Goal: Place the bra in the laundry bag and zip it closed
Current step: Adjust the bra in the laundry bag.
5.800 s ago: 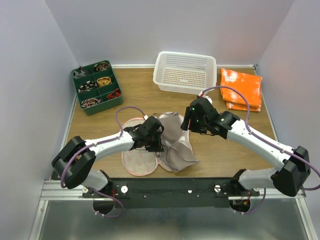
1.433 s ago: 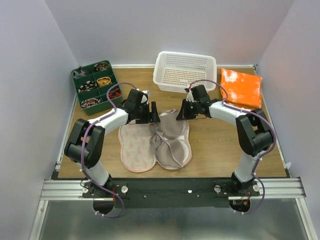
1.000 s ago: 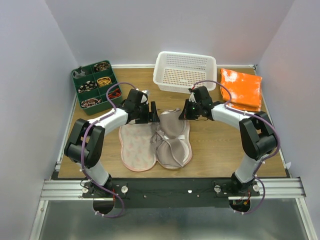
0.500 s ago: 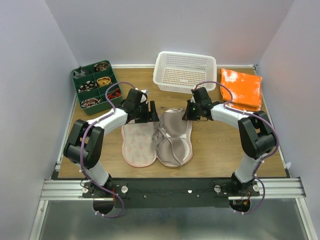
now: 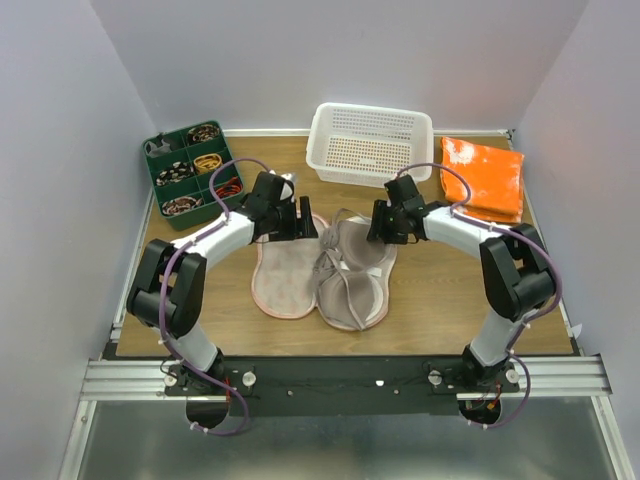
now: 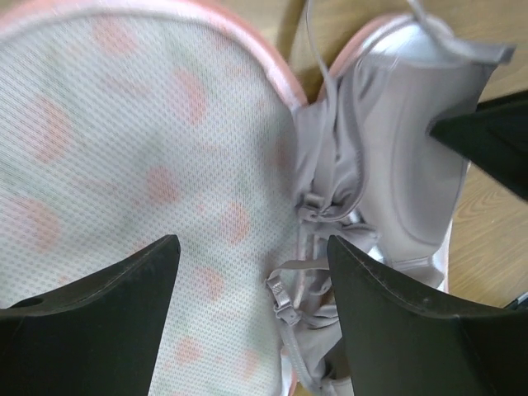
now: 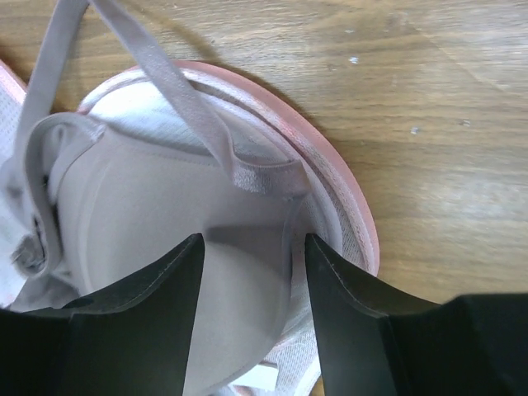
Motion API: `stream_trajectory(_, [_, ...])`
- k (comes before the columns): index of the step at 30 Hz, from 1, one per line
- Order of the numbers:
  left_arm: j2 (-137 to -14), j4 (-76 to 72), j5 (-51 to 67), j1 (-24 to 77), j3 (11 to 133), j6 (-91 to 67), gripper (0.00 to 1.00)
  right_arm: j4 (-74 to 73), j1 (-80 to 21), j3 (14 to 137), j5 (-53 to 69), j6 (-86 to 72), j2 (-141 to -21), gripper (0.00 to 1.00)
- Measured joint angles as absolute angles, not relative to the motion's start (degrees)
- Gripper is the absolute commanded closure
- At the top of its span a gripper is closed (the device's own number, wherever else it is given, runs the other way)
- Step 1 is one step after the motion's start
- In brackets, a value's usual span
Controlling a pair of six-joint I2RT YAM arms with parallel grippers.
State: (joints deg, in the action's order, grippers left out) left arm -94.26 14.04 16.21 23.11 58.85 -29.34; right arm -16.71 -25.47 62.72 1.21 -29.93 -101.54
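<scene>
The laundry bag [image 5: 283, 282] lies open flat on the table, its pink fruit-print mesh lining [image 6: 124, 140] facing up. The taupe bra [image 5: 352, 275] rests in its right half, cups stacked, straps [image 6: 318, 206] bunched along the hinge. My left gripper [image 5: 306, 219] [image 6: 249, 241] hovers open over the bag's far edge at the hinge, nothing between its fingers. My right gripper [image 5: 379, 222] [image 7: 253, 239] stands open over the far right rim [image 7: 346, 198], the bra cup [image 7: 165, 231] lying under its spread fingers. One strap [image 7: 177, 91] loops over the rim onto the wood.
A white perforated basket [image 5: 370, 145] stands behind the grippers. A folded orange-and-white cloth [image 5: 482, 178] lies at the back right, a green compartment tray [image 5: 190, 175] of small items at the back left. Bare wooden table [image 5: 450, 290] lies right of the bag.
My right gripper, shut a second ago, has opened and slid slightly right. The bag and bra have shifted right and toward the back. My left gripper stayed open, barely moving.
</scene>
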Motion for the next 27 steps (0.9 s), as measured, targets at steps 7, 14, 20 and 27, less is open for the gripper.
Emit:
stream_trajectory(7, [-99.9, 16.5, 17.8, 21.0, 71.6, -27.4, 0.17, -20.4, -25.5, 63.3, -1.0, -29.9, -96.1, 0.37])
stream_trajectory(14, [-111.2, 18.8, 26.0, 20.4, 85.6, -24.8, 0.21, -22.7, -25.5, 66.4, -1.2, -29.9, -92.9, 0.37])
stream_trajectory(20, [-121.7, 22.8, 31.6, 20.4, 95.4, -22.0, 0.23, -24.2, -25.4, 68.7, -1.1, -29.9, -92.5, 0.37])
stream_trajectory(27, [-125.3, 25.9, 29.8, 20.6, 97.1, -19.9, 0.24, -25.8, -25.4, 68.8, -0.9, -30.0, -91.5, 0.37])
